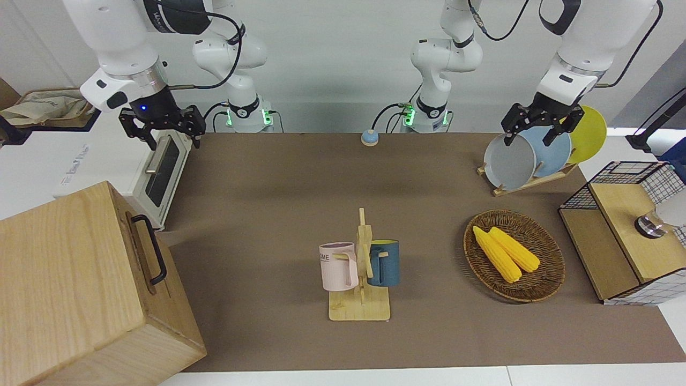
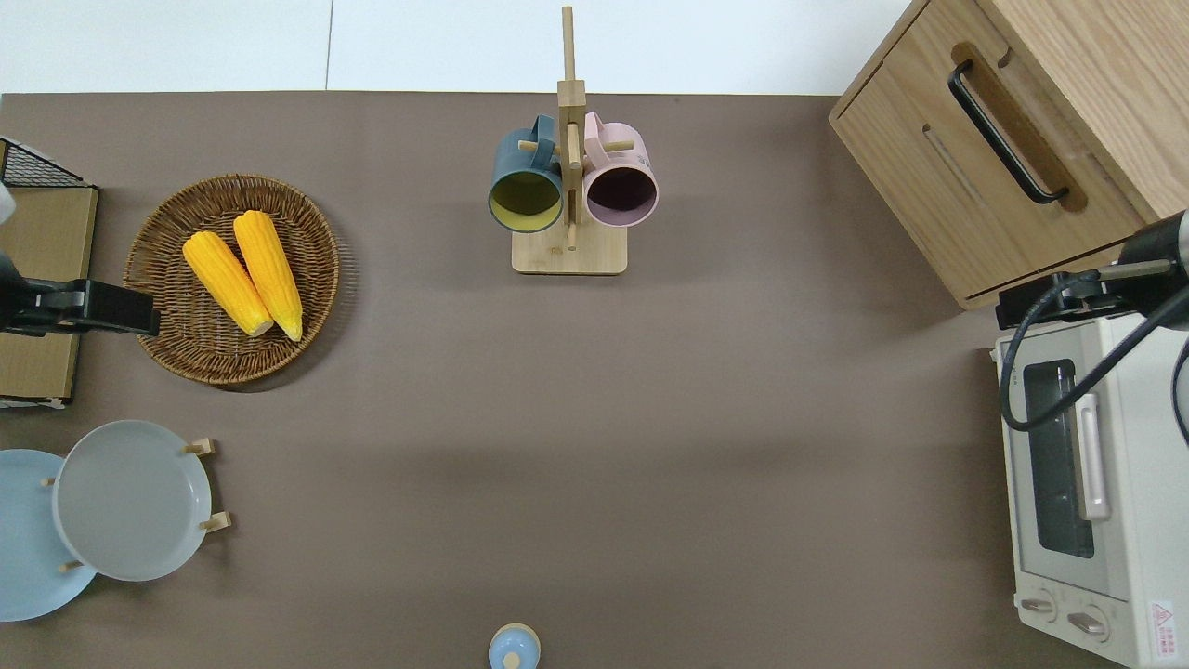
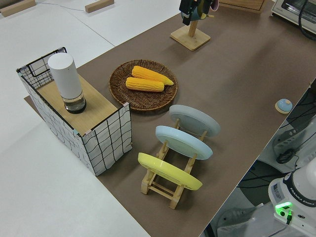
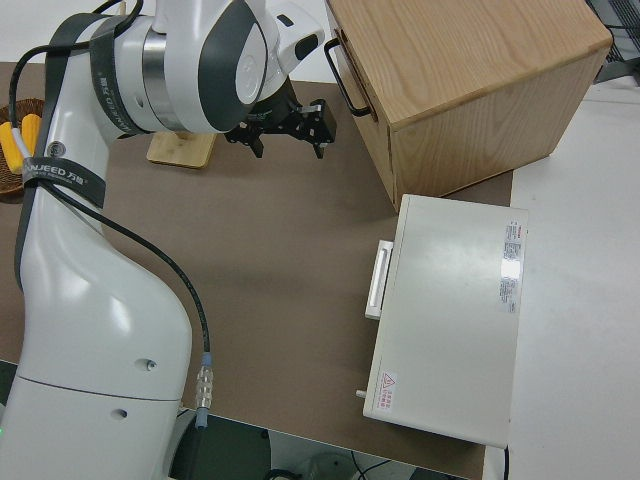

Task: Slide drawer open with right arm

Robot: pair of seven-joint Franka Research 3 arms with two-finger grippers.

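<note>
Front view puts your right gripper point(image 1: 169, 130) at upper left of the frame, up in the air with its fingers spread and nothing between them, above the white toaster oven point(image 1: 161, 170). Your drawer point(image 1: 151, 252) sits at lower left, shut flush in the wooden cabinet point(image 1: 64, 289), its black handle point(image 1: 150, 247) untouched. Your left arm is parked.

Pink mug point(image 1: 338, 266) on the wooden stand: letters "ME" legible, rest of the word hidden. Right arm point(image 4: 95, 250): band near the elbow reads "NJEED", start cut off. Left arm's base point(image 3: 301, 195): "FRANKA EMIKA" on the ring. Toaster oven point(image 2: 1138, 483): red warning triangle sticker at a corner, its print too small to read.
</note>
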